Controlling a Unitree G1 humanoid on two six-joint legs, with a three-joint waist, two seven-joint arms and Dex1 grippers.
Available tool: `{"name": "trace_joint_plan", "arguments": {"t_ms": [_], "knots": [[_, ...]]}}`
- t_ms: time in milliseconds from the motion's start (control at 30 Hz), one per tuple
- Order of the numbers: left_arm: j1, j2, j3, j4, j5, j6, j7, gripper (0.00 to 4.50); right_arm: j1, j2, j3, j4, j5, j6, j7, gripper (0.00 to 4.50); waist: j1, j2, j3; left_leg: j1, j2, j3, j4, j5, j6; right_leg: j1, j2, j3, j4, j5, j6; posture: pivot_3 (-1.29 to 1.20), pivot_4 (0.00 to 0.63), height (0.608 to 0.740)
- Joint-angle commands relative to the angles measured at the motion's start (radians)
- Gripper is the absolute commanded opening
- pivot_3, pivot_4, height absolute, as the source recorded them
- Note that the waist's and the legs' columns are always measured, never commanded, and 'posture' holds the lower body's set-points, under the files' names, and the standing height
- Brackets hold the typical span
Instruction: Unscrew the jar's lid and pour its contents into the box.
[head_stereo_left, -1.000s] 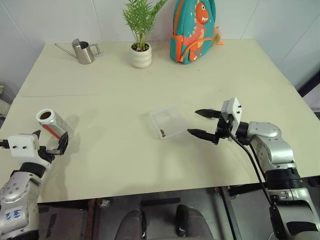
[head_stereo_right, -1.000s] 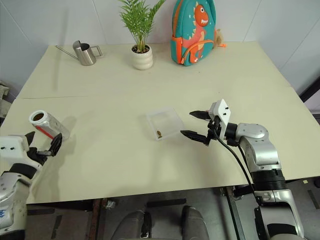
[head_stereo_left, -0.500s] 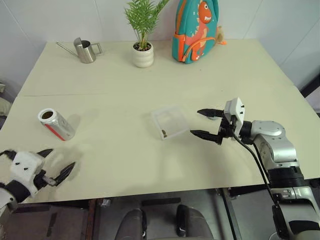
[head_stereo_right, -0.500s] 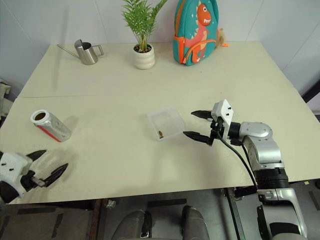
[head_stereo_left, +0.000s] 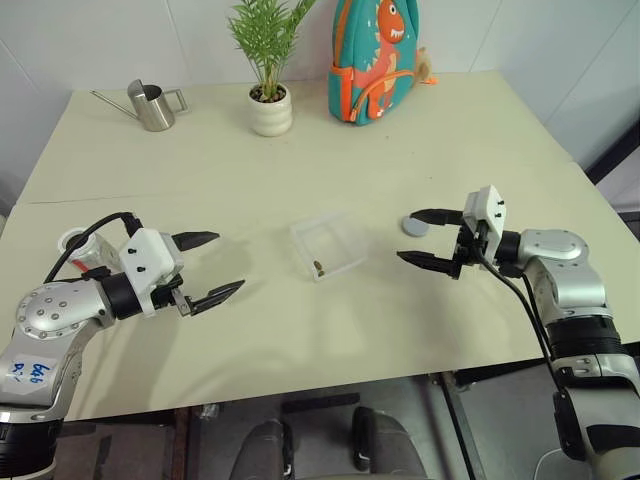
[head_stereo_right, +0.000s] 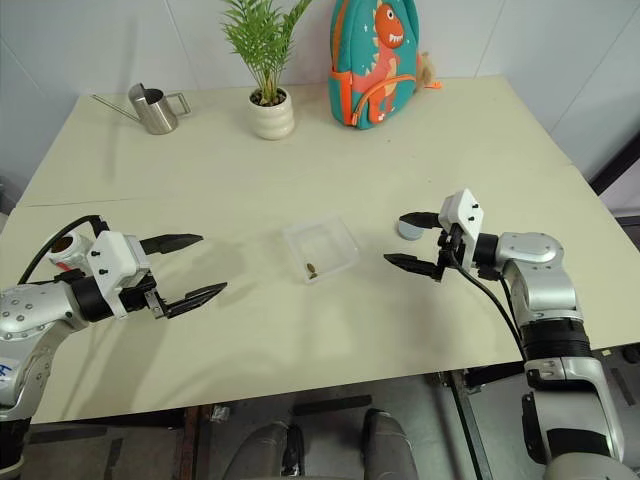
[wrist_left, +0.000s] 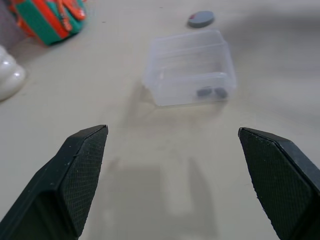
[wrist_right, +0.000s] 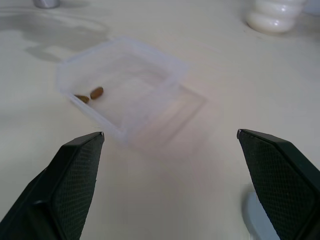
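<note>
The box (head_stereo_left: 328, 246) sits between both pincers, each gaping and empty. The lid (head_stereo_left: 415, 227) lies just behind the right pincer (head_stereo_left: 430, 239); the jar (head_stereo_left: 82, 250) lies behind the left pincer (head_stereo_left: 208, 267)

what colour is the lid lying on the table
Grey; the lid shows best in the left eye view.

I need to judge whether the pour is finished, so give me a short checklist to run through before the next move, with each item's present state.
1. Lid off and parked: ok, it lies flat on the table beside the right tool.
2. Contents in the box: ok, two brownish bits lie in one corner.
3. Jar emptied: cannot tell, the left arm hides most of it.
4. Left tool free: ok, open, holding nothing.
5. Right tool free: ok, open, holding nothing.
6. Box upright and unobstructed: ok, it sits flat between the two tools, touching neither.
</note>
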Motion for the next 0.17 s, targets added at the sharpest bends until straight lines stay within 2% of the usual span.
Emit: {"name": "trace_joint_plan", "arguments": {"t_ms": [33,167], "knots": [[0.017,-0.011,0.014,0.007,-0.009,0.019,0.002,4.46,0.029,-0.011,-0.048,-0.058,0.008,-0.017,-0.039,4.5,0.0,0.0,0.0,0.0,0.0,0.0,0.0,0.0,0.0,0.0,0.0,0.0,0.0,0.0,0.0,0.0,0.15,0.74],[-0.006,-0.024,0.016,0.011,0.002,0.023,0.023,4.46,0.034,-0.004,-0.058,-0.06,0.004,-0.025,-0.072,4.5,0.001,0.0,0.0,0.001,0.0,0.0,0.001,0.0,0.0,0.0,0.0,0.0,0.001,0.0,0.0,0.0,0.15,0.74]]}}
